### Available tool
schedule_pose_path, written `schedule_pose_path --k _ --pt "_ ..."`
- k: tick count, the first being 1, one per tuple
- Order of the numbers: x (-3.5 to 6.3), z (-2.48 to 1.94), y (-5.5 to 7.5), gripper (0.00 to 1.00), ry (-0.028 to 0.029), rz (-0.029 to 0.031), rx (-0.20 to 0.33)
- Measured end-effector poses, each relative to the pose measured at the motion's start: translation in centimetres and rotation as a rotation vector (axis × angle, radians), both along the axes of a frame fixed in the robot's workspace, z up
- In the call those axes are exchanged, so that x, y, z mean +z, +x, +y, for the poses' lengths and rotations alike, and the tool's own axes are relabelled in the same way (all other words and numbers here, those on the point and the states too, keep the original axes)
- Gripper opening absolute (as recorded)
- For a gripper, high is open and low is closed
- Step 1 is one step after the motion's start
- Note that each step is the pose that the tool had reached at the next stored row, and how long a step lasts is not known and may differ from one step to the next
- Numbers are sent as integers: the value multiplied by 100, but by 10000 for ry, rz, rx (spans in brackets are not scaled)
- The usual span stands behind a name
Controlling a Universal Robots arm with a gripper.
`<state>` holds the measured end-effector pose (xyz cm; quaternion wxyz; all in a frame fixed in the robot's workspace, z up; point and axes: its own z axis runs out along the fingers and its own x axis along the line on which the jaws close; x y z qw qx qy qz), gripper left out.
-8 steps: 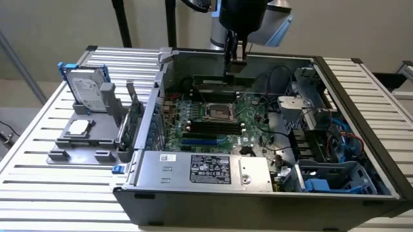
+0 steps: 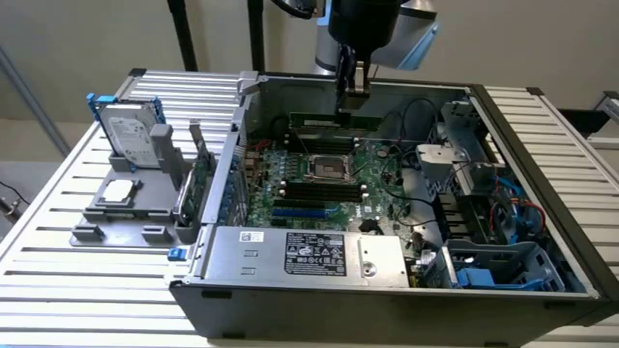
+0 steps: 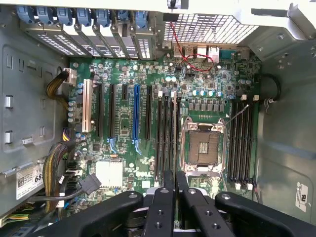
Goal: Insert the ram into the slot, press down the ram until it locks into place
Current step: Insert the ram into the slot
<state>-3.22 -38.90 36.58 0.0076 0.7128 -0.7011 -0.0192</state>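
Hovering over the motherboard (image 2: 375, 174) in the open computer case (image 2: 387, 313), fingers (image 2: 352, 90) clamping the ram (image 2: 327, 120)

arm (image 2: 372, 22): black and silver-blue housing | hand (image 3: 175, 177): black, 2 slim fingers (image 3: 167, 197), round screws (image 3: 129, 195) on linkages (image 3: 98, 217)

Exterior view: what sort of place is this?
Probably a robotics lab bench for computer assembly: an open grey desktop computer case with green motherboard sits on a white slatted metal table, and the gripper holds a long dark-green ram stick.
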Motion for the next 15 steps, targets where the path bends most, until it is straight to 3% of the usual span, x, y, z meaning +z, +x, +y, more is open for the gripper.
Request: schedule_pose_path --k 7,15 --pt "-11 -1 -6 13 -2 -22 -4" --pt "-156 -12 -43 13 -2 -29 -3"
